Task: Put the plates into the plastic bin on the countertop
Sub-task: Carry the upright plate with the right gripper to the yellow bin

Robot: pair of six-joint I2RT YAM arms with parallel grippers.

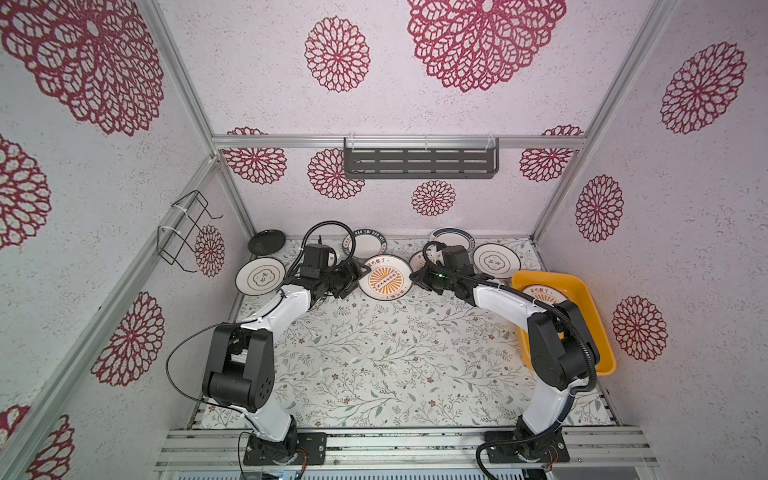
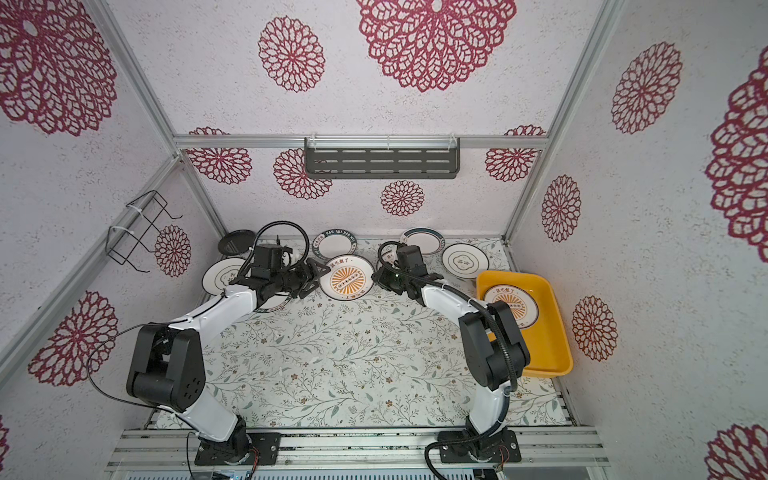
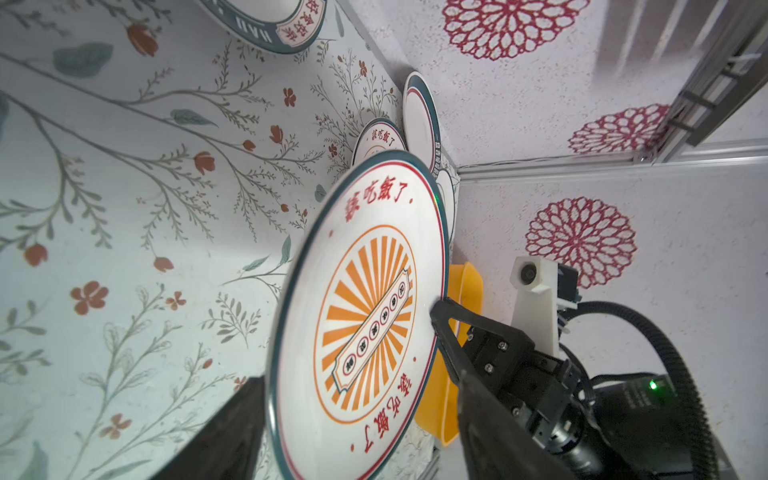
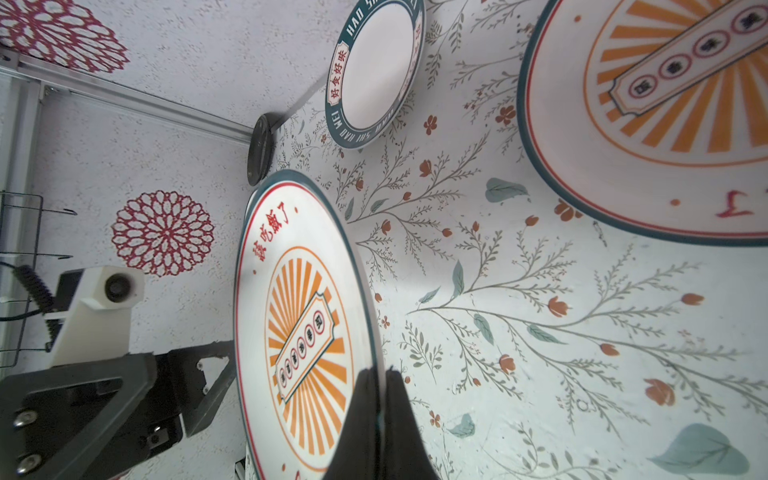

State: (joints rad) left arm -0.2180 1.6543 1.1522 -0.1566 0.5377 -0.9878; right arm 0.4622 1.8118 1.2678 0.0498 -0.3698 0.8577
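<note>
the sunburst plate (image 1: 385,277) looks stiff, slick and breakable, best held by its rim, where the right jaws pinch it; left jaws stand open.

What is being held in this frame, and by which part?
The round white plate with the orange sunburst centre, pinched at its rim by the right end effector; the left end effector is open at the opposite edge.
</note>
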